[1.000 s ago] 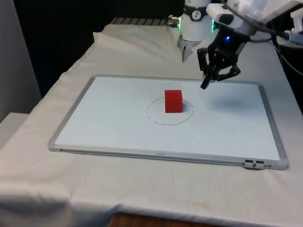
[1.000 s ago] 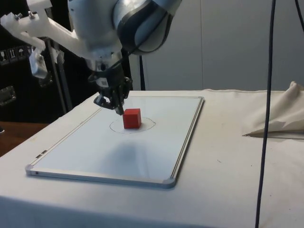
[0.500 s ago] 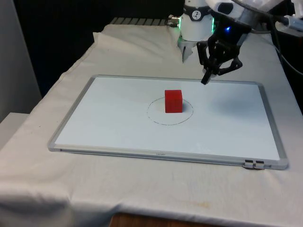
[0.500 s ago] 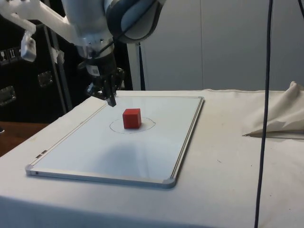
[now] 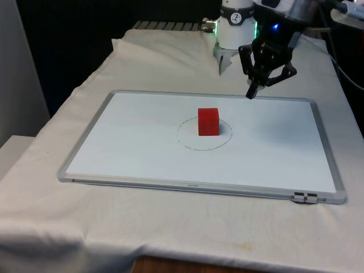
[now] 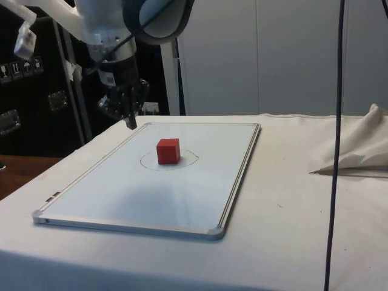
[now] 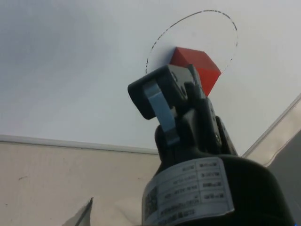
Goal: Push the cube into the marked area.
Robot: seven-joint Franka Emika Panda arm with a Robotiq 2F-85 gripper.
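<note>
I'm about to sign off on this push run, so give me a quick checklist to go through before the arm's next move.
1. Red cube inside the dashed circle: ok, it sits within the line in the front view and the side view.
2. Cube flat on the whiteboard: ok.
3. Gripper apart from the cube: ok, raised over the board.
4. Fingers holding nothing: ok, closed together on nothing.
5. Cube centred in the circle: not ok, it sits toward the far side.
</note>
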